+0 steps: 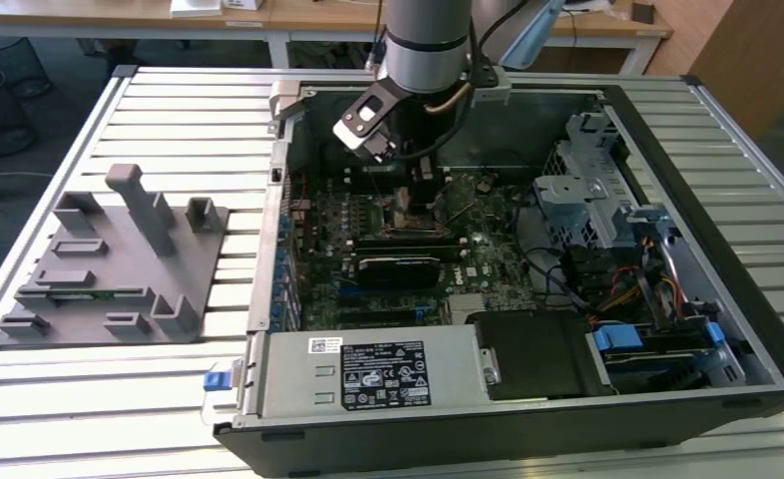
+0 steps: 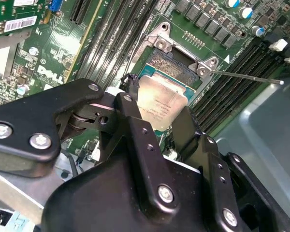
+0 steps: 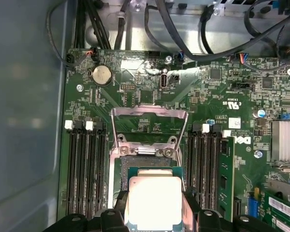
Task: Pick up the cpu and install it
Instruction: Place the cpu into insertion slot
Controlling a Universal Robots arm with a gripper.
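The claw (image 2: 157,113) squeezes the cpu (image 3: 152,200) by two sides. The shiny square chip lies flat, right over the open socket (image 2: 173,65) on the green board (image 3: 150,92). I cannot tell if they touch. The grey tray (image 1: 113,264) sits on the surface (image 1: 140,399), well apart.

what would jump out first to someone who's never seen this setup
In the exterior view, the arm plunges into an open pc case, with a grey tray lying at that view's left. In both wrist views, the gripper clamps the silvery cpu at the open socket on the green motherboard. Whether the cpu is seated can't be told.
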